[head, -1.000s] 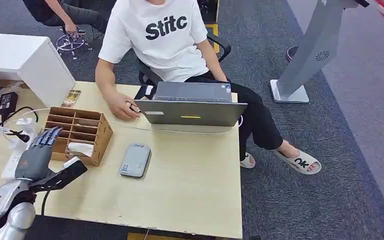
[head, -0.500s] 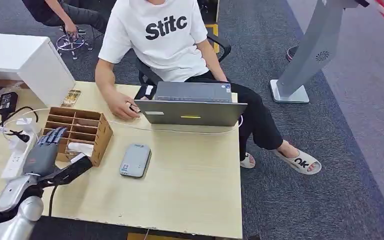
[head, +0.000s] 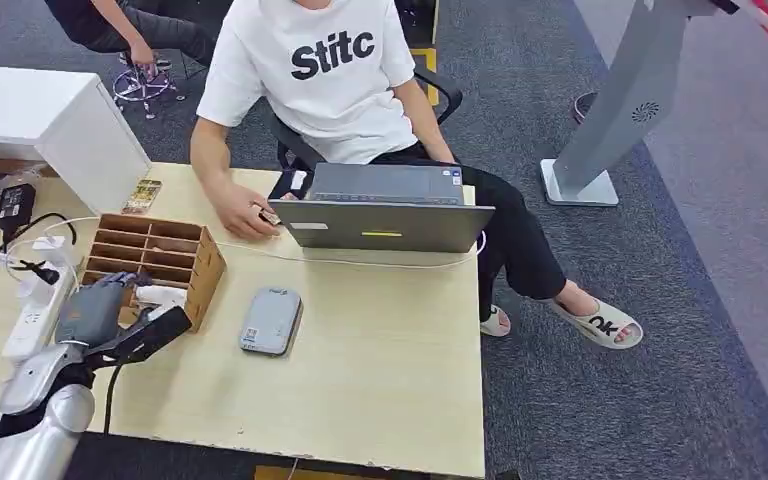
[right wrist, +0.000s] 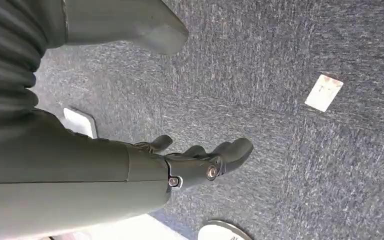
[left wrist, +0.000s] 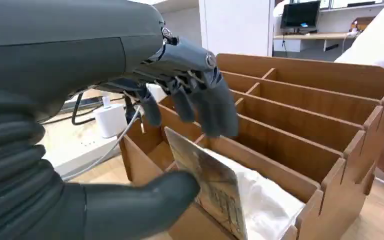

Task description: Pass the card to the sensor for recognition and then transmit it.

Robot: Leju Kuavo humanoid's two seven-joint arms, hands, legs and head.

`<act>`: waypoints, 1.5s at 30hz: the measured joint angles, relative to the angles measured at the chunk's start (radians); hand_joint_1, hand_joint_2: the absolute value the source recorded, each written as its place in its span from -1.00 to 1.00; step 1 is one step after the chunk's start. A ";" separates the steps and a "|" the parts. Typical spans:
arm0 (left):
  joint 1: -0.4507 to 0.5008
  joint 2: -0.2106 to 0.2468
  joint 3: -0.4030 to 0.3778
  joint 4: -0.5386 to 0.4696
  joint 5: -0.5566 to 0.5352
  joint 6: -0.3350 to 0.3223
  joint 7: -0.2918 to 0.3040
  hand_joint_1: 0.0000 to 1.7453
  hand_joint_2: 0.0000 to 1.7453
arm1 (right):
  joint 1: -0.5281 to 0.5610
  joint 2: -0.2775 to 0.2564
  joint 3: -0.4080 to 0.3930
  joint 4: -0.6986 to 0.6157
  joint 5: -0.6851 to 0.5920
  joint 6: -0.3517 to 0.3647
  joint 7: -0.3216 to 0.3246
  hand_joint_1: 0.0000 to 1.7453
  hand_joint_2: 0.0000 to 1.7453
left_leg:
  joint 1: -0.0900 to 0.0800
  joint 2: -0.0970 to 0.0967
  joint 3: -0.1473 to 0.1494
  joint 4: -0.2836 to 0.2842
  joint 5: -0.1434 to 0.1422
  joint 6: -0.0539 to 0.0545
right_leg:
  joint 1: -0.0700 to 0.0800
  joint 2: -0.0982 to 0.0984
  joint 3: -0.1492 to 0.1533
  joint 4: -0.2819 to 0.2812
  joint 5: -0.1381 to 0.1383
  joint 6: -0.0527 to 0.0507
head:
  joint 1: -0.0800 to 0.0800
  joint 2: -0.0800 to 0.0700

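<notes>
A card [left wrist: 210,187] stands tilted in the front slot of the wooden organizer [head: 203,262], against white wrapping [left wrist: 267,202]. My left hand [head: 90,308] reaches into that slot: the thumb [left wrist: 140,200] lies against the card's near face, and the curled fingers [left wrist: 205,107] hang just over and behind its top edge without clearly pressing it. The grey card sensor [head: 271,320] lies flat on the table to the right of the organizer. My right hand [right wrist: 200,162] hangs over the carpet with loosely bent fingers and nothing in it.
A person in a white T-shirt sits across the table at a grey laptop [head: 385,212], one hand [head: 245,215] resting near the organizer. A white cable runs across the table. A power strip [head: 28,312] and a white box [head: 60,125] are at the left.
My left hand has moved forward to the organizer's front slot. Its fingers, spread before, now curl down over the card.
</notes>
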 joint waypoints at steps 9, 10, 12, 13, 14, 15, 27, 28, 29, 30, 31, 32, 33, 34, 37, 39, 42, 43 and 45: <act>-0.002 -0.001 -0.001 0.021 0.015 -0.010 -0.017 0.82 1.00 | 0.000 0.000 0.000 0.000 0.002 0.011 0.000 -1.00 1.00 | 0.000 0.000 0.000 0.000 0.000 0.000 | 0.000 0.000 0.000 0.000 0.000 0.000 | 0.000 0.000; -0.002 -0.001 -0.001 0.022 0.016 -0.010 -0.017 0.82 1.00 | 0.000 0.000 0.000 0.000 0.002 0.015 0.000 -1.00 1.00 | 0.000 0.000 0.000 0.000 0.000 0.000 | 0.000 0.000 0.000 0.000 0.000 0.000 | 0.000 0.000; -0.002 -0.001 -0.001 0.024 0.017 -0.010 -0.017 0.92 1.00 | 0.000 0.000 0.000 0.000 0.002 0.016 0.000 -1.00 1.00 | 0.000 0.000 0.000 0.000 0.000 0.000 | 0.000 0.000 0.000 0.000 0.000 0.000 | 0.000 0.000; -0.002 -0.001 -0.001 0.026 0.017 -0.010 -0.017 0.98 1.00 | 0.000 0.000 0.000 0.000 0.002 0.016 0.000 -1.00 1.00 | 0.000 0.000 0.000 0.000 0.000 0.000 | 0.000 0.000 0.000 0.000 0.000 0.000 | 0.000 0.000; -0.002 -0.001 -0.001 0.027 0.017 -0.010 -0.017 0.98 1.00 | 0.000 0.000 0.000 0.000 0.002 0.016 0.000 -1.00 1.00 | 0.000 0.000 0.000 0.000 0.000 0.000 | 0.000 0.000 0.000 0.000 0.000 0.000 | 0.000 0.000; -0.002 -0.001 -0.001 0.028 0.015 -0.010 -0.017 0.98 1.00 | 0.000 0.000 0.000 0.000 0.002 0.016 0.000 -1.00 1.00 | 0.000 0.000 0.000 0.000 0.000 0.000 | 0.000 0.000 0.000 0.000 0.000 0.000 | 0.000 0.000; -0.004 -0.006 -0.001 0.030 -0.011 0.062 0.016 1.00 1.00 | 0.000 0.000 0.000 0.000 0.003 0.016 0.000 -1.00 1.00 | 0.000 0.000 0.000 0.000 0.000 0.000 | 0.000 0.000 0.000 0.000 0.000 0.000 | 0.000 0.000; -0.006 -0.009 -0.001 0.029 -0.013 0.081 0.023 1.00 1.00 | 0.000 0.000 0.000 0.000 0.005 0.016 0.000 -1.00 1.00 | 0.000 0.000 0.000 0.000 0.000 0.000 | 0.000 0.000 0.000 0.000 0.000 0.000 | 0.000 0.000; -0.009 -0.012 -0.001 0.025 -0.015 0.095 0.027 1.00 1.00 | 0.000 0.000 0.000 0.000 0.006 0.015 0.000 -1.00 1.00 | 0.000 0.000 0.000 0.000 0.000 0.000 | 0.000 0.000 0.000 0.000 0.000 0.000 | 0.000 0.000; -0.012 -0.015 -0.001 0.017 -0.017 0.109 0.028 1.00 1.00 | 0.000 0.000 0.000 0.000 0.008 0.015 0.000 -1.00 1.00 | 0.000 0.000 0.000 0.000 0.000 0.000 | 0.000 0.000 0.000 0.000 0.000 0.000 | 0.000 0.000; -0.016 -0.016 -0.001 0.008 -0.017 0.120 0.028 1.00 1.00 | 0.000 0.000 0.000 0.000 0.010 0.015 0.000 -1.00 1.00 | 0.000 0.000 0.000 0.000 0.000 0.000 | 0.000 0.000 0.000 0.000 0.000 0.000 | 0.000 0.000; -0.021 -0.019 0.000 -0.001 -0.016 0.131 0.028 1.00 1.00 | 0.000 0.000 0.000 0.000 0.012 0.015 0.000 -1.00 1.00 | 0.000 0.000 0.000 0.000 0.000 0.000 | 0.000 0.000 0.000 0.000 0.000 0.000 | 0.000 0.000; -0.025 -0.020 0.000 -0.010 -0.016 0.139 0.028 1.00 1.00 | 0.000 0.000 0.000 0.000 0.013 0.014 0.000 -1.00 1.00 | 0.000 0.000 0.000 0.000 0.000 0.000 | 0.000 0.000 0.000 0.000 0.000 0.000 | 0.000 0.000; -0.027 -0.021 0.002 -0.019 -0.016 0.145 0.028 1.00 1.00 | 0.000 0.000 0.000 0.000 0.013 0.013 0.000 -1.00 1.00 | 0.000 0.000 0.000 0.000 0.000 0.000 | 0.000 0.000 0.000 0.000 0.000 0.000 | 0.000 0.000; -0.036 -0.024 0.005 -0.041 -0.014 0.156 0.028 1.00 1.00 | 0.000 0.000 0.000 0.000 0.014 0.013 0.000 -1.00 1.00 | 0.000 0.000 0.000 0.000 0.000 0.000 | 0.000 0.000 0.000 0.000 0.000 0.000 | 0.000 0.000; -0.037 -0.027 0.010 -0.057 -0.005 0.173 0.018 1.00 1.00 | 0.000 0.001 0.000 0.000 0.018 0.013 0.000 -1.00 1.00 | 0.000 0.000 0.000 0.000 0.000 0.000 | 0.000 0.000 0.000 0.000 0.000 0.000 | 0.000 0.000; -0.045 -0.029 0.027 -0.090 0.020 0.191 0.005 1.00 1.00 | 0.000 0.001 -0.004 0.000 0.023 0.013 0.000 -1.00 1.00 | 0.000 0.000 0.000 0.000 0.000 0.000 | 0.000 0.000 0.000 0.000 0.000 0.000 | 0.000 0.000; -0.050 -0.029 0.035 -0.100 0.027 0.191 0.003 1.00 1.00 | 0.000 0.001 -0.005 0.000 0.024 0.013 0.000 -1.00 1.00 | 0.000 0.000 -0.001 0.000 0.000 0.000 | 0.000 0.000 0.000 0.000 0.000 0.000 | 0.000 0.000; -0.061 -0.027 0.051 -0.121 0.042 0.188 0.003 1.00 1.00 | 0.000 0.002 -0.006 0.000 0.028 0.013 0.001 -1.00 1.00 | 0.000 0.000 -0.001 0.000 0.000 0.000 | 0.000 0.000 0.000 0.000 0.000 0.000 | 0.000 0.000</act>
